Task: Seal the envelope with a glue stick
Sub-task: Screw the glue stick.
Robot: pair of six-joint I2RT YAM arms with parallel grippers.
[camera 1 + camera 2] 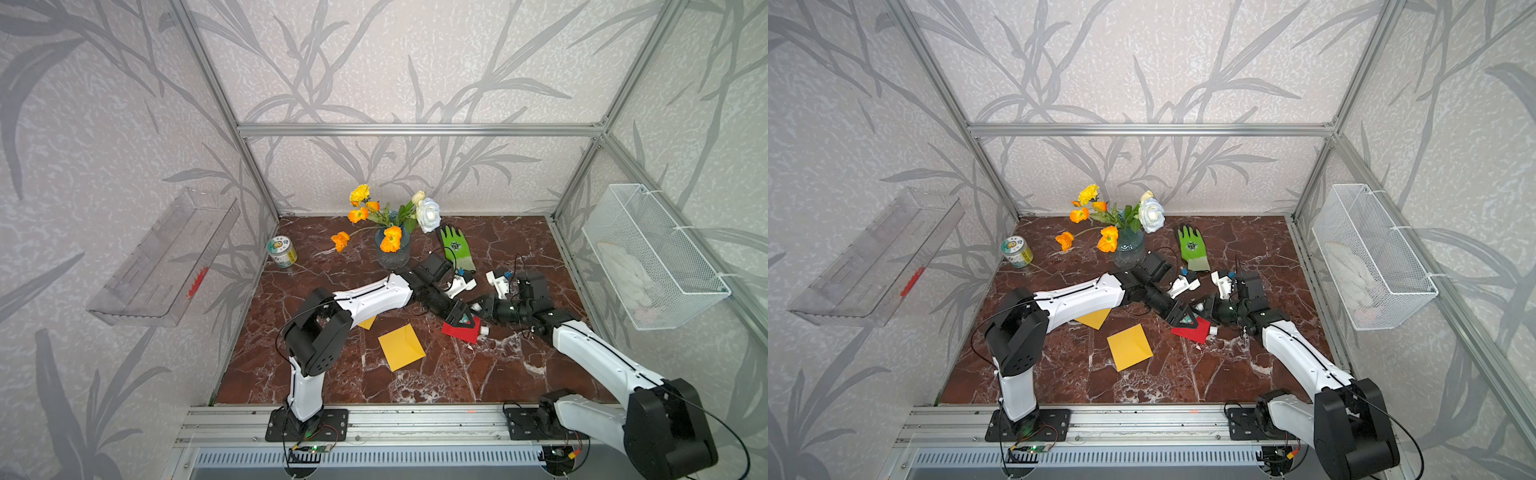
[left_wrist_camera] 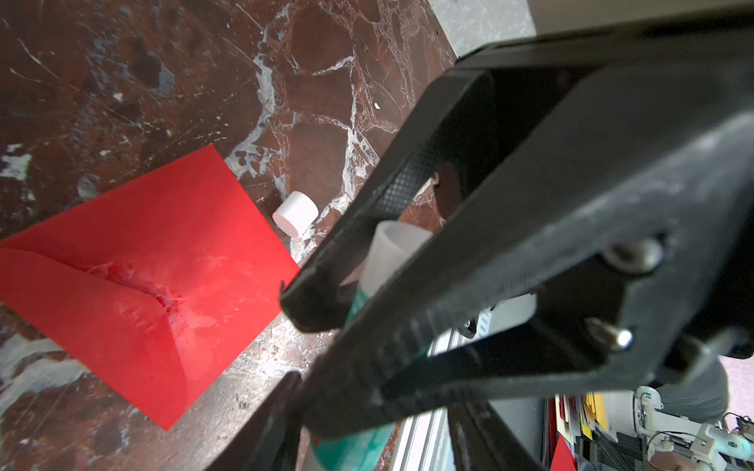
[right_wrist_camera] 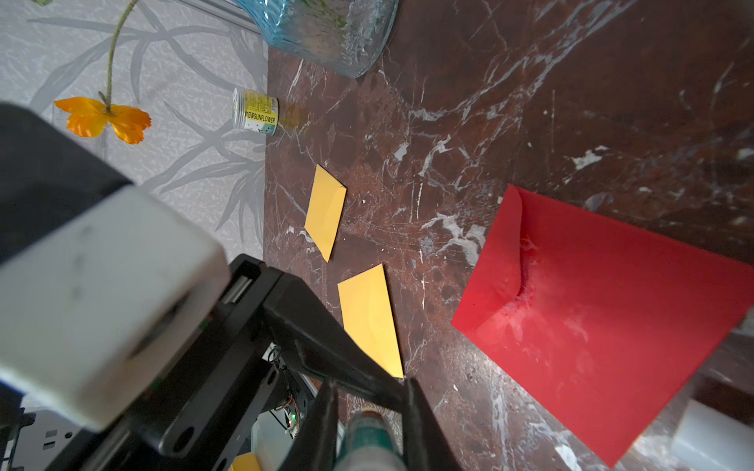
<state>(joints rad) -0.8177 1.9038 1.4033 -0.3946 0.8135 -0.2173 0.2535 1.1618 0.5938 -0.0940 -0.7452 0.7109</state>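
Observation:
The red envelope (image 1: 455, 331) (image 2: 163, 265) lies right of the table's middle, its flap folded over and smeared with glue near the tip (image 3: 526, 285). Both grippers meet just above its far edge. My right gripper (image 1: 478, 309) is shut on the uncapped glue stick (image 3: 367, 438), a white tube with a teal band (image 2: 391, 253). My left gripper (image 1: 460, 319) stands open, and its fingers (image 2: 281, 424) straddle the stick's teal end with a gap on one side. The white cap (image 2: 296, 213) (image 1: 484, 330) lies on the marble beside the envelope.
Two yellow envelopes (image 1: 401, 347) (image 1: 368, 322) lie left of the red one. A glass vase of flowers (image 1: 392, 249), a green glove (image 1: 457, 247) and a small tin (image 1: 281, 251) stand further back. A wire basket (image 1: 652, 257) and a clear shelf (image 1: 166, 257) hang on the side walls.

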